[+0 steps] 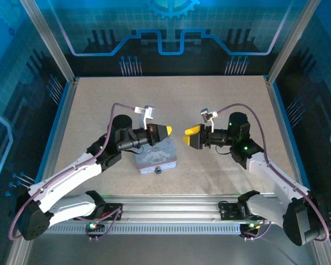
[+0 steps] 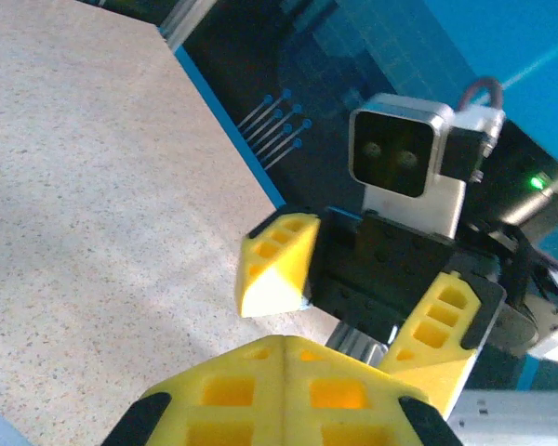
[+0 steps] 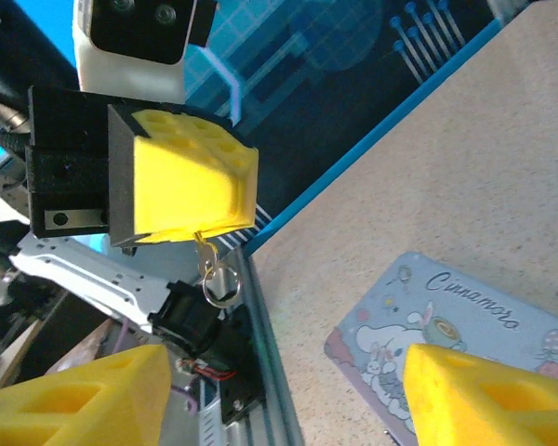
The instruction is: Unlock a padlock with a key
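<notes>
The left claw (image 1: 166,131) is pinched shut on the key (image 3: 203,244), whose split ring (image 3: 219,283) dangles beneath its fingertips. Facing it, the right claw (image 1: 190,137) gapes wide. The padlock (image 1: 158,170) lies below the left claw, at the near edge of the Cinnamoroll tin (image 3: 465,311).

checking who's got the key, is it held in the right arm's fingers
No, the key hangs pinched in the shut left fingers, while the right fingers are spread open and empty.
</notes>
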You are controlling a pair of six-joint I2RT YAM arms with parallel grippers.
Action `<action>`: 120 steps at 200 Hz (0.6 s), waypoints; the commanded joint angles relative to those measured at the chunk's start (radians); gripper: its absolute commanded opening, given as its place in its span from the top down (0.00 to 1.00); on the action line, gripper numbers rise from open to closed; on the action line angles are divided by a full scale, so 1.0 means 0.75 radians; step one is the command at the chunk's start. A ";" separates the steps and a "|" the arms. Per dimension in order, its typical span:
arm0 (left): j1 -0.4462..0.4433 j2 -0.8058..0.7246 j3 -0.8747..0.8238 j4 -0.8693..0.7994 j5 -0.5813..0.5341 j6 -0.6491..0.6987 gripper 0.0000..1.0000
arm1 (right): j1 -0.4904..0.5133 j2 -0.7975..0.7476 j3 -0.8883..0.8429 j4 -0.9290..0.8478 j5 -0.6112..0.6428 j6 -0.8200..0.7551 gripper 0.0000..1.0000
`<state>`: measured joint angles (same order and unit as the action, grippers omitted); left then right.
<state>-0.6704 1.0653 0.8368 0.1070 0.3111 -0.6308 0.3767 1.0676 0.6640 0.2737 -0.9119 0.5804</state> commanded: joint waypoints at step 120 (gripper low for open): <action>0.004 0.032 0.065 -0.014 0.184 0.156 1.00 | 0.232 0.170 0.138 0.134 -0.043 0.004 0.54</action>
<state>-0.6701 1.0821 0.8486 0.0864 0.4217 -0.5396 0.5304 1.1835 0.7341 0.3489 -0.9432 0.5877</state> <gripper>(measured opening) 0.065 0.485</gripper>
